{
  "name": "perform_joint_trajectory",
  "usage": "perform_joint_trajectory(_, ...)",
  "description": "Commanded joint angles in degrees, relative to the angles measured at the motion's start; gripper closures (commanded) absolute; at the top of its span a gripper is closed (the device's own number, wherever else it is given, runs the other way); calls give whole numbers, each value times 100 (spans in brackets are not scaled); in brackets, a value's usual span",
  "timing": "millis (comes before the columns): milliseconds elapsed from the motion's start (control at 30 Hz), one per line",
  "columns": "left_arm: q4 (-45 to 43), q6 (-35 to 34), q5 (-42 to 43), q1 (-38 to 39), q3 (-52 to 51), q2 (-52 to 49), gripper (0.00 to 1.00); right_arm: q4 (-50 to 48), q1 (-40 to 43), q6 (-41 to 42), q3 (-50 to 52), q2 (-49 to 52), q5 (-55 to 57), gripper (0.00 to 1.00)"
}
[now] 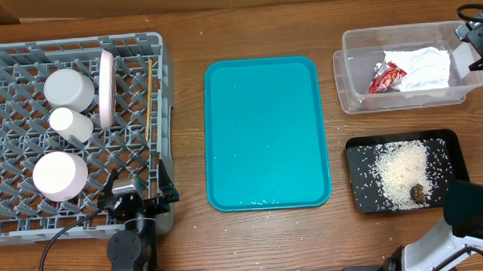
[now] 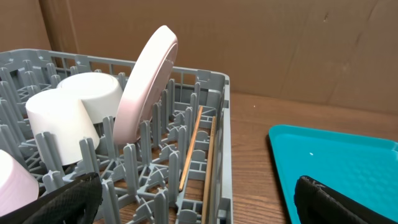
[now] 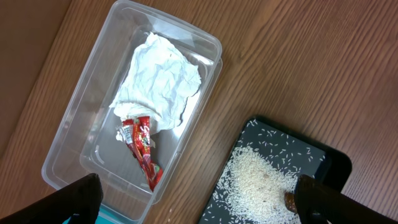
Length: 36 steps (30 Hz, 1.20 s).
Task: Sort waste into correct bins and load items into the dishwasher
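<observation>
tray (image 1: 266, 134): teal, flat, table centre, long side near-to-far
table (image 1: 187, 113): brown wood grain
backdrop (image 2: 280, 43): cardboard, far side

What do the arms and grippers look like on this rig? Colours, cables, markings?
The left gripper and right gripper both have matte black, tapered fingers; no markings are visible. The left arm is black, with a thin black cable looping off it. The right arm shows a white link beside a black housing.
</observation>
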<state>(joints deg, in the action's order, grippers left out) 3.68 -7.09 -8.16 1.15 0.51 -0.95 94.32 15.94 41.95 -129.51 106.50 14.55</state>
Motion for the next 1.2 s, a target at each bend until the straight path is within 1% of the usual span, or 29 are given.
perform_joint_trajectory(0, -4, 68, 28, 44, -24, 74, 0, -11, -2, -20, -90, -61, 83, 0)
perform_joint_trajectory(667, -4, 66, 28, 44, -24, 74, 0, -20, -2, -20, -90, -9, 87, 0)
perform_joint_trajectory(767, -4, 66, 28, 44, -24, 74, 0, -365, 26, -22, -90, -66, 87, 0)
perform_joint_trajectory(933, -4, 68, 28, 44, -24, 74, 0, -531, -101, 457, -15, -566, 90, 0)
perform_joint_trajectory(1067, -4, 68, 28, 44, -24, 74, 0, -1115, -404, 444, 442, -1255, 267, 0)
perform_joint_trajectory(1167, -4, 68, 28, 44, -24, 74, 0, -1574, -632, 24, 1091, -1888, 299, 0)
